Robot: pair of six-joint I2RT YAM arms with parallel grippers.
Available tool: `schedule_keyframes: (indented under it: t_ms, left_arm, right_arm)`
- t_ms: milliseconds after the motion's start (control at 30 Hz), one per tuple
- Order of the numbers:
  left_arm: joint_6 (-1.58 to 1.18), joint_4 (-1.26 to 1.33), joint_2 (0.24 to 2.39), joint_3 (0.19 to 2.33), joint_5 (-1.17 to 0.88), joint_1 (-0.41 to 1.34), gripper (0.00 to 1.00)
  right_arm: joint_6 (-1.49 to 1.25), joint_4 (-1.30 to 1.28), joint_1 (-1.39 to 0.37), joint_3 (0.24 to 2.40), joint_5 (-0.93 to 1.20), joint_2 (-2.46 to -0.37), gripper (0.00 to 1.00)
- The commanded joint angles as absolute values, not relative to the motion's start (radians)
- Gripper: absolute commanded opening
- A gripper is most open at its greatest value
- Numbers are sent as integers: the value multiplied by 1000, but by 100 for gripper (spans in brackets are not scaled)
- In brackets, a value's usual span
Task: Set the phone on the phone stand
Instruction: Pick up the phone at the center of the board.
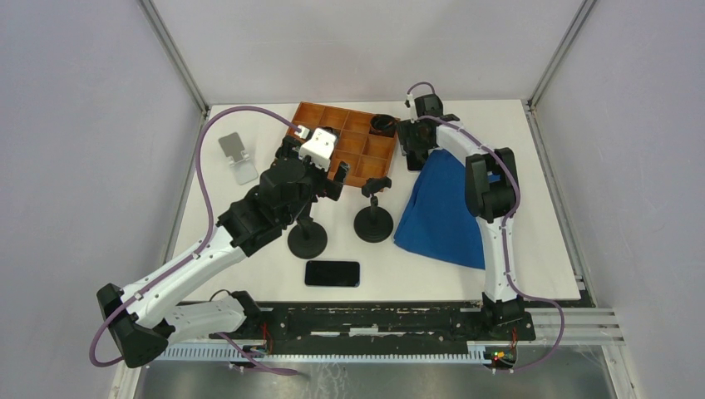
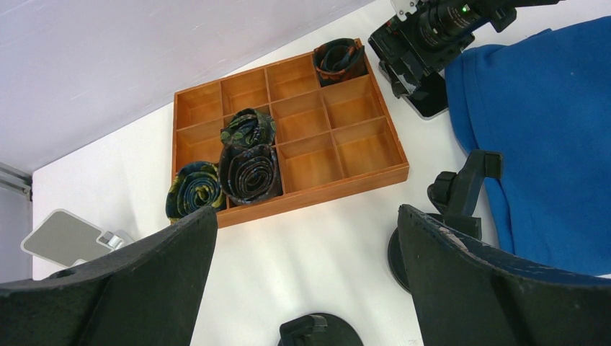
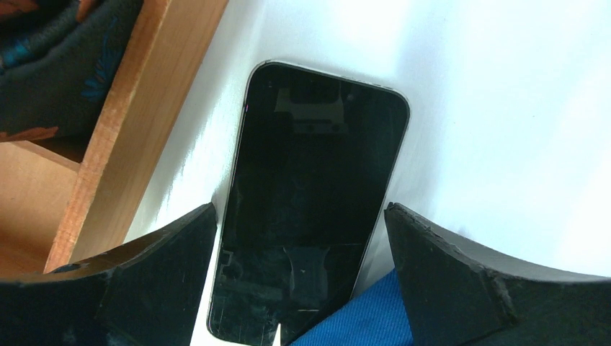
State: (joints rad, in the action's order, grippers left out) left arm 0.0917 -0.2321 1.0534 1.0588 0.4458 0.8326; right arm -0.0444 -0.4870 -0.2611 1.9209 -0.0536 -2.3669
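Note:
A black phone [image 3: 310, 180] lies flat on the white table beside the orange tray, its near corner under the blue cloth [image 3: 360, 317]. My right gripper [image 3: 299, 213] is open, one finger on each side of this phone; in the top view it [image 1: 411, 151] is at the tray's right end. A second black phone [image 1: 332, 273] lies near the table's front edge. The silver phone stand [image 1: 235, 156] stands at the far left and also shows in the left wrist view [image 2: 68, 236]. My left gripper [image 2: 306, 216] is open and empty, above the table in front of the tray.
The orange divided tray [image 1: 366, 162] holds rolled ties [image 2: 248, 169]. Two black round-based stands [image 1: 308, 237] [image 1: 374, 220] stand mid-table. The blue cloth [image 1: 445, 208] lies at the right.

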Motion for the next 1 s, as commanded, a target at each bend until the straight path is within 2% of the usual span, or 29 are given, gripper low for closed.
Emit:
schedule_keyframes:
  t_ms: [0, 267, 467, 533, 700, 800, 967]
  left_arm:
    - [137, -194, 1040, 1059, 459, 830, 100]
    - [136, -196, 1041, 1060, 452, 830, 100]
    - [134, -196, 1040, 1060, 453, 830, 100]
    - [135, -194, 1040, 1060, 451, 830, 100]
    - [135, -194, 1043, 1059, 450, 830, 100]
    - [133, -193, 1043, 1059, 447, 829, 100]
    - [133, -194, 1044, 1058, 446, 830, 100]
  right_arm:
    - [-51, -529, -246, 1910, -49, -2424, 90]
    - [-71, -532, -227, 1846, -3, -2398, 93]
    - [-73, -537, -225, 1835, 29, -2405, 90]
    - [-69, -536, -223, 1832, 31, -2405, 85]
    - [-49, -531, -222, 1830, 21, -2394, 64]
    - [-39, -529, -222, 1838, 32, -2384, 57]
    - [-50, -513, -220, 1862, 77, -2344, 54]
